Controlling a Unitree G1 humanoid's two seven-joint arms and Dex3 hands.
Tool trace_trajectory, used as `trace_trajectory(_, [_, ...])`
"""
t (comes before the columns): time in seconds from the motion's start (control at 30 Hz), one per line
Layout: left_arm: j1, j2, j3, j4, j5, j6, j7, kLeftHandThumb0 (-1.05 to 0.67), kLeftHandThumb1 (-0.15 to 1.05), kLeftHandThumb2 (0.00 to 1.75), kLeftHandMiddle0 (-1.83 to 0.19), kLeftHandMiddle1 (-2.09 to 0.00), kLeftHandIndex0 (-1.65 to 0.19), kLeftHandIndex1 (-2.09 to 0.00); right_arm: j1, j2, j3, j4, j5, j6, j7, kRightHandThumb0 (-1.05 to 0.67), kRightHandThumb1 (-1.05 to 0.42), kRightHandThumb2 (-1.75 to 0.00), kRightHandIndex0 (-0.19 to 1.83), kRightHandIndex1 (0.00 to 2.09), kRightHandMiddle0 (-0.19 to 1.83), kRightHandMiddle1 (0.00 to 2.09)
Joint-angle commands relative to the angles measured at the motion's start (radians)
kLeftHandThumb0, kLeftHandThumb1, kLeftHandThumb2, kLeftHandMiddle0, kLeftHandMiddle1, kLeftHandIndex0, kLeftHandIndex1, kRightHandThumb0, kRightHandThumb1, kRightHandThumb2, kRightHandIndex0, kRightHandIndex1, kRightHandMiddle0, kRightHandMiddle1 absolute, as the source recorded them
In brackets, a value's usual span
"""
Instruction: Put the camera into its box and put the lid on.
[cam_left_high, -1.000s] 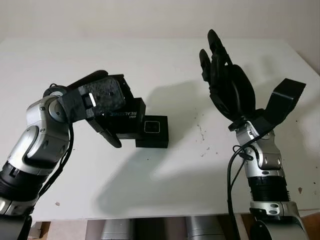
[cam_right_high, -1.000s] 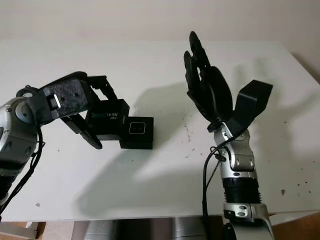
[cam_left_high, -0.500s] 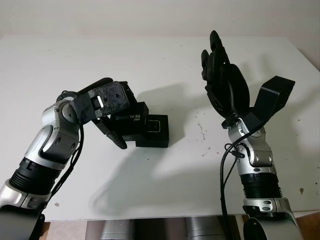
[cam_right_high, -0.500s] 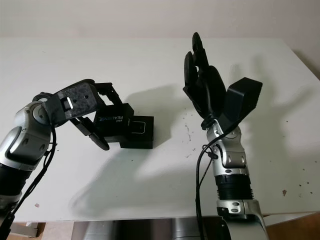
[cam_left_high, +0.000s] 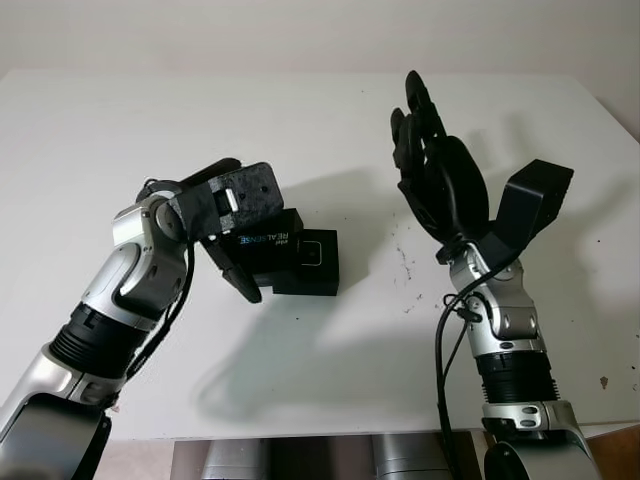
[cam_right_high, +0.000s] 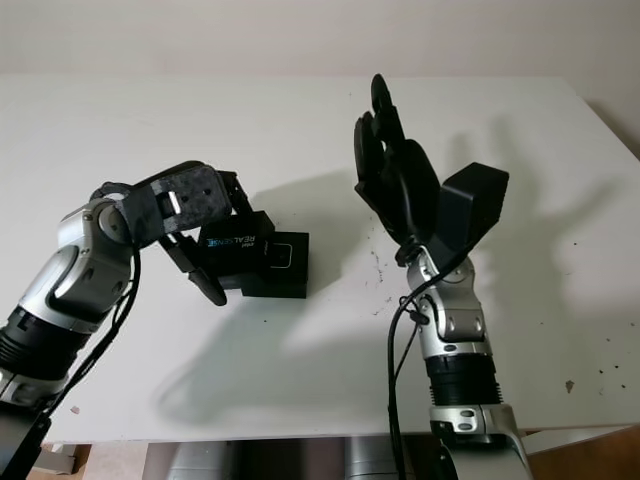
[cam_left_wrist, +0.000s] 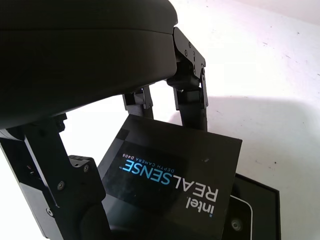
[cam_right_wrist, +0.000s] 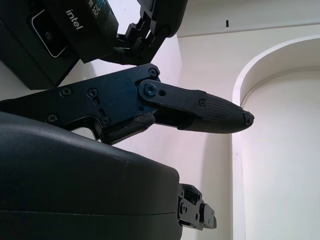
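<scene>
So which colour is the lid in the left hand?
The lid is black, with white and blue lettering; the left wrist view shows it best, held by the left hand.

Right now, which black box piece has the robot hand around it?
The lid printed "REALSENSE": the left robot hand grips it. The other black piece, marked with a white square outline, sits beside it on the table.

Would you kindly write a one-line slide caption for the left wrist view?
The left hand grips the black Intel RealSense lid, tilted over the black box on the white table.
</scene>
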Motion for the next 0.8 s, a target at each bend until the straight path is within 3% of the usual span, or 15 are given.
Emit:
trace_trajectory(0.0, [-0.034, -0.017, 0.003, 0.021, -0.006, -0.007, 0.010, -0.13, 0.93, 0.05, -0.48, -1.50, -0.35, -1.28, 0.011, 0.004, 0.005, -0.022, -0.004, -0.014, -0.003, -0.73, -1.05, -0.58, -0.19, 0.00, -0.19, 0.00])
trace_trajectory(0.23, [-0.070, -0.042, 0.006, 0.089, -0.029, -0.071, 0.026, -0.17, 0.92, 0.05, -0.43, -1.49, -0.39, -1.32, 0.017, -0.003, 0.007, -0.041, -0.005, 0.001, -0.005, -0.73, -1.05, -0.59, -0.19, 0.00, -0.19, 0.00])
trace_trajectory(0.5, [-0.136, -0.103, -0.006, 0.157, -0.015, 0.018, 0.028, -0.16, 0.92, 0.06, -0.45, -1.44, -0.35, -1.28, 0.022, 0.003, 0.005, -0.049, 0.002, 0.004, -0.010, -0.73, -1.05, -0.59, -0.19, 0.00, -0.19, 0.00])
trace_trajectory(0.77, [-0.178, -0.114, -0.034, 0.203, -0.003, -0.031, 0.031, -0.16, 0.93, 0.05, -0.32, -1.38, -0.43, -1.27, 0.031, 0.000, 0.005, -0.064, 0.009, 0.016, -0.011, -0.72, -1.05, -0.60, -0.19, 0.00, -0.19, 0.00])
